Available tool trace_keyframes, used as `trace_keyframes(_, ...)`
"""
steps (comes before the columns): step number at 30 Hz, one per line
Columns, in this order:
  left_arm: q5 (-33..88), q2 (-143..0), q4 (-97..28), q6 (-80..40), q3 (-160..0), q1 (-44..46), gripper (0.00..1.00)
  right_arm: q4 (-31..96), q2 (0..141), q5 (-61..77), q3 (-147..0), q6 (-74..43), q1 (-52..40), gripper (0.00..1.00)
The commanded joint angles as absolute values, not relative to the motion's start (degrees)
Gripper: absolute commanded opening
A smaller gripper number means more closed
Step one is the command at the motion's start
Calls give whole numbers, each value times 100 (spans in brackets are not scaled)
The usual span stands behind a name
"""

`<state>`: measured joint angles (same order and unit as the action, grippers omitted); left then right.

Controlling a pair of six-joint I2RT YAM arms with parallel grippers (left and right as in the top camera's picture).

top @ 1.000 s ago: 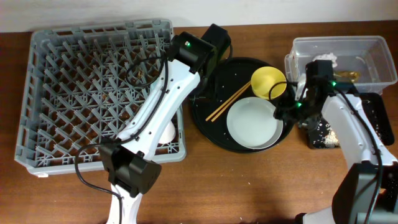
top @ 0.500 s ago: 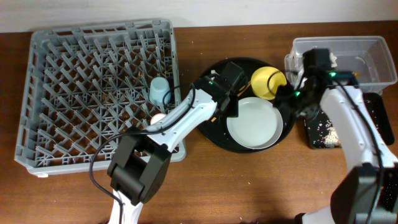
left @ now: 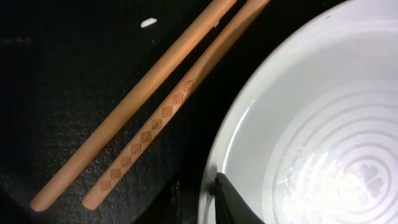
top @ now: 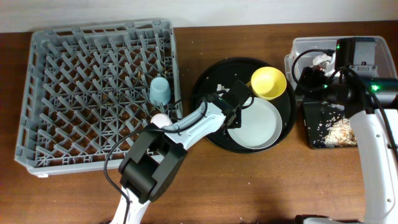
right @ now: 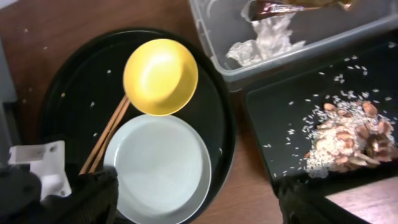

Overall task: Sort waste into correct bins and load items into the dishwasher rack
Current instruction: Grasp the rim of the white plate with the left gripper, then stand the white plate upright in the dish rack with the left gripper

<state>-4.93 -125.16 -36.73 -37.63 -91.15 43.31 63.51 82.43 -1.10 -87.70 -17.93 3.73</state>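
Observation:
My left gripper is low on the round black tray, its jaws closed across the left rim of the white plate, one finger inside the rim. Two wooden chopsticks lie just beside the plate. The yellow bowl sits empty behind it. My right gripper hangs open high above the tray's right side, holding nothing. A blue cup stands upside down in the grey dishwasher rack, with a white cup near the rack's right wall.
The clear tub at the back right holds a crumpled napkin and a brown-gold wrapper. In front of it the shallow black tray carries beige leftovers and rice. Stray grains dot the round tray.
My left arm swung from the rack to the round tray, leaving the blue cup in the rack, and its jaws closed onto the plate's rim. My right arm drew back from the bowl toward the tub.

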Motion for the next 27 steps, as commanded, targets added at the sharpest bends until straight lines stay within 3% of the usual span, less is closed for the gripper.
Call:
trace_keyframes(1, -580, -12591, -3667, -3774, -9076, 4364, 9, 6348, 8160, -368, -8895, -2346, 703, 92)
trace_keyframes(3, -582, -12591, -3667, -3774, -9078, 4362, 1, 6351, 8101, -532, -8895, -2453, 1116, 99)
trace_keyframes(7, -580, -12586, -3719, -3767, -9129, 4344, 1, 6418, 8099, -672, -8895, -2449, 1933, 98)
trace_keyframes(15, -1739, -10672, -4934, -1476, -10143, 4176, 0, 6414, 8103, -670, -8895, -2451, 2067, 99)
trace_keyframes(18, -4217, -9625, -4974, -1337, -10143, 3927, 0, 6414, 8103, -670, -8895, -2451, 2067, 98)
trace_keyframes(20, -5961, -9653, -4952, -1313, -10136, 3546, 0, 6414, 8103, -670, -8895, -2449, 2067, 98)
trace_keyframes(24, -6241, -10171, -3946, -1310, -10136, 2156, 0, 6414, 8103, -670, -8895, -2451, 2067, 98)
trace_keyframes(27, -6241, -10833, -2530, -246, -10136, 1839, 0, 6414, 8103, -670, -8895, -2449, 2067, 98)
